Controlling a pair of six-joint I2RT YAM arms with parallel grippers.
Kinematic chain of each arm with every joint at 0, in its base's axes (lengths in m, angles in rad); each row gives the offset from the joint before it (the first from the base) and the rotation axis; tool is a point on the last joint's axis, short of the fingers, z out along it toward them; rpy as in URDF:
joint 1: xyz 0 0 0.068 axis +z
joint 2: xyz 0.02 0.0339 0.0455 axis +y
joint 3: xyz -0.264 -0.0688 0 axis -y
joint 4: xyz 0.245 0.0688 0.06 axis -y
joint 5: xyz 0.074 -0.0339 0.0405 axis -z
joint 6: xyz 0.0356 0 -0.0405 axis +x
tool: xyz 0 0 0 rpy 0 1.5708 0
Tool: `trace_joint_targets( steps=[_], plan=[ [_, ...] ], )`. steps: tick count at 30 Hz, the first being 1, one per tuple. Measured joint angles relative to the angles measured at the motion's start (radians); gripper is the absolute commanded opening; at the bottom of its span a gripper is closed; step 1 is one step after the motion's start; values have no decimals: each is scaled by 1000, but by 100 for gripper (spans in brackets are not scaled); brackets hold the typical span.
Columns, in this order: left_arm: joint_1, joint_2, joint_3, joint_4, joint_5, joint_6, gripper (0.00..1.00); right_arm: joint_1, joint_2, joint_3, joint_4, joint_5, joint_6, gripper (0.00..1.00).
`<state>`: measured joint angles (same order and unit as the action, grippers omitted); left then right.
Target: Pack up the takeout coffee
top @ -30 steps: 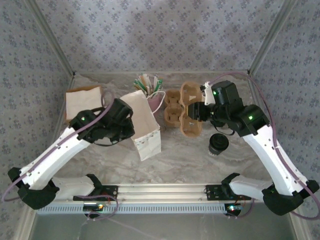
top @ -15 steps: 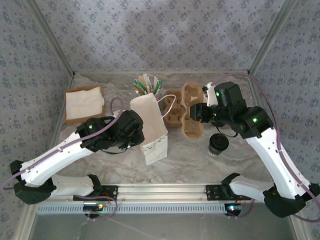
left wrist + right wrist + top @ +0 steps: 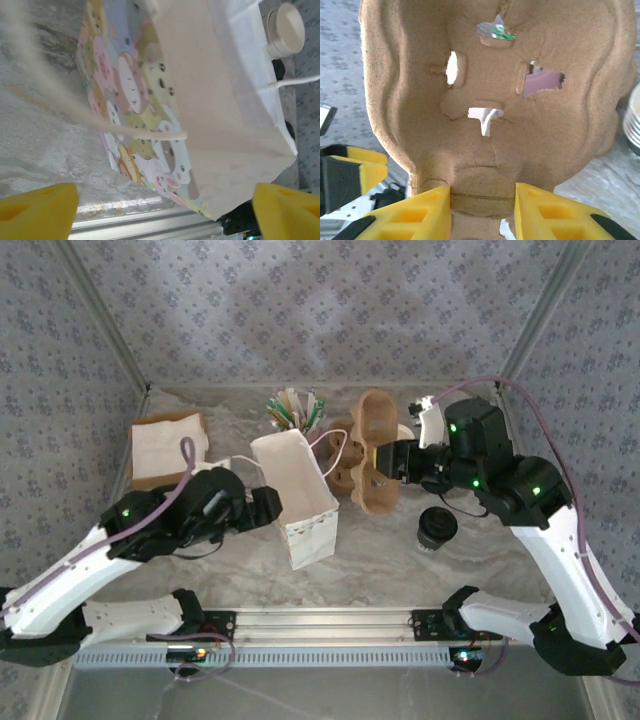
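Clamping the pulp carrier [image 3: 410, 100], the right gripper [image 3: 482, 199] hangs near the takeout coffee [image 3: 437, 527]; left gripper [image 3: 266, 506] gapes beside the bag [image 3: 312, 534].

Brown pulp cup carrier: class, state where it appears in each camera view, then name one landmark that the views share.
Top external: the cup carrier is right of centre, held by the right gripper, beside the paper bag.
Right wrist: the cup carrier spans most of the frame, its narrow middle between the yellow fingers.
Left wrist: the paper bag takes the middle.
Shared landmark: the paper bag, left of the carrier from above.
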<state>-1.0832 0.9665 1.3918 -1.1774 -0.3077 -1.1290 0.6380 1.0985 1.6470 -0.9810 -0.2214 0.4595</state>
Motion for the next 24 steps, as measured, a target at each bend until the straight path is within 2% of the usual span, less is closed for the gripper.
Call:
trace_joint_targets(
  steps=[5, 10, 15, 20, 24],
  plan=[
    [37, -54, 100, -63, -49, 113, 100, 55, 42, 65, 37, -37, 16, 36],
    [235, -64, 206, -101, -17, 238, 100, 110, 130, 133, 64, -46, 23, 36],
    [508, -14, 212, -100, 174, 360, 100, 143, 218, 176, 77, -43, 24, 35],
    [793, 47, 128, -31, 449, 447, 99, 174, 304, 217, 84, -26, 23, 35],
    [926, 68, 47, 27, 627, 475, 99, 193, 369, 251, 84, -11, 22, 35]
  ],
)
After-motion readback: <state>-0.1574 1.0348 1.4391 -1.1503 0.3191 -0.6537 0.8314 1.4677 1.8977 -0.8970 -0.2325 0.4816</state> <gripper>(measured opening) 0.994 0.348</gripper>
